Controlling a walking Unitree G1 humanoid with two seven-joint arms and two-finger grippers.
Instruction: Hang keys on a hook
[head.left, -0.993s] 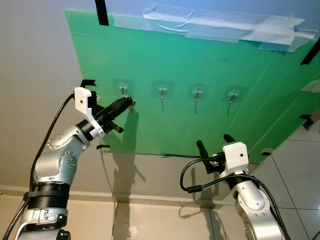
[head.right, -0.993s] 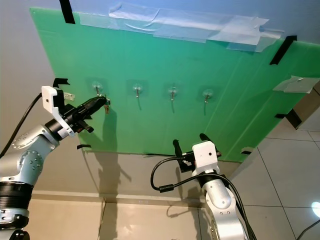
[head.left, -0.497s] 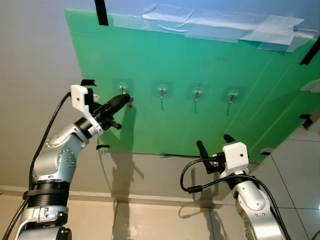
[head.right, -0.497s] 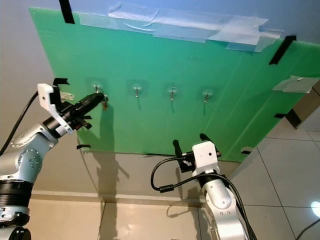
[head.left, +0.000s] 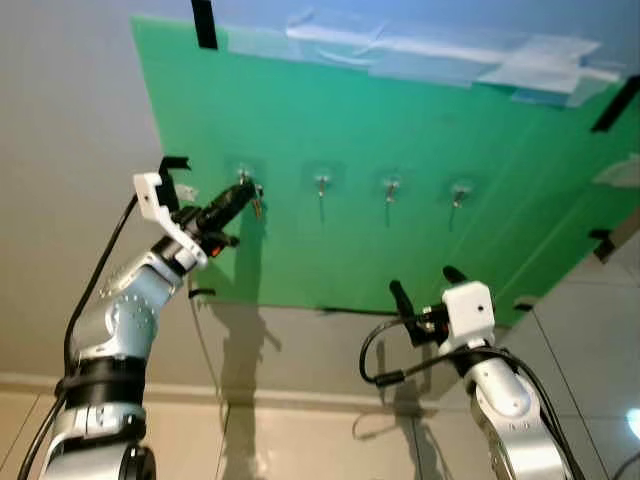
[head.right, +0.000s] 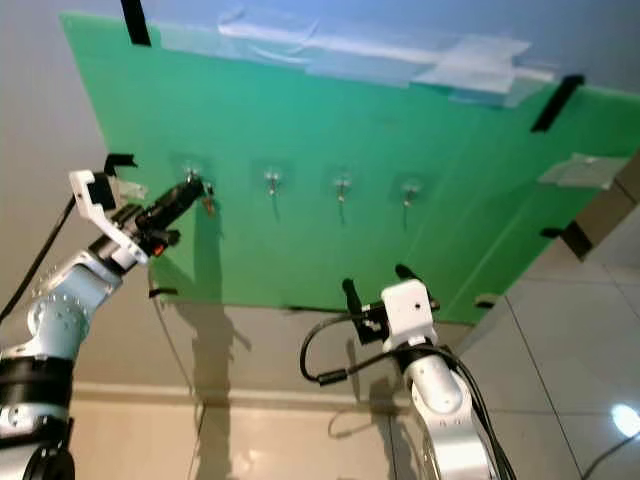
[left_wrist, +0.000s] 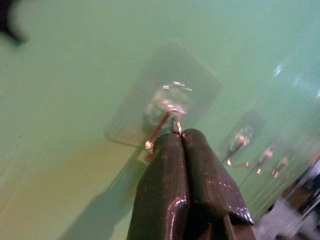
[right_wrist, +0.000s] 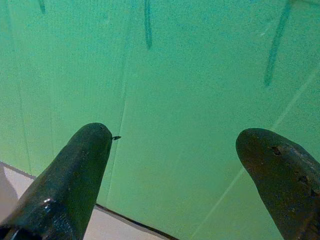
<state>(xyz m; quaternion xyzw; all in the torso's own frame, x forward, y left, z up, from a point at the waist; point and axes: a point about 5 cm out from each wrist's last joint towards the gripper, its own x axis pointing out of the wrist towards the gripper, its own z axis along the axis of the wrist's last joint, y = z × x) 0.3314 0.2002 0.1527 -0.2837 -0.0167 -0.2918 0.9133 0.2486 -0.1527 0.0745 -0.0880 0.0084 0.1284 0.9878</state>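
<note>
Where hook (left_wrist: 167, 107) waits, keys (head.left: 257, 204) in left gripper (left_wrist: 181, 134)

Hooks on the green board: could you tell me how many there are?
4, in one row: the leftmost hook at the left pincer, then the second, third and rightmost.

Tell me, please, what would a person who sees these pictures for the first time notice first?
First comes the big green board taped to the wall, with a row of four small hooks across its middle. Next, the left gripper is raised to the leftmost hook, its fingers pinched on the ring of the keys right at it. The right gripper is open, lower down, before the board's bottom edge.
</note>
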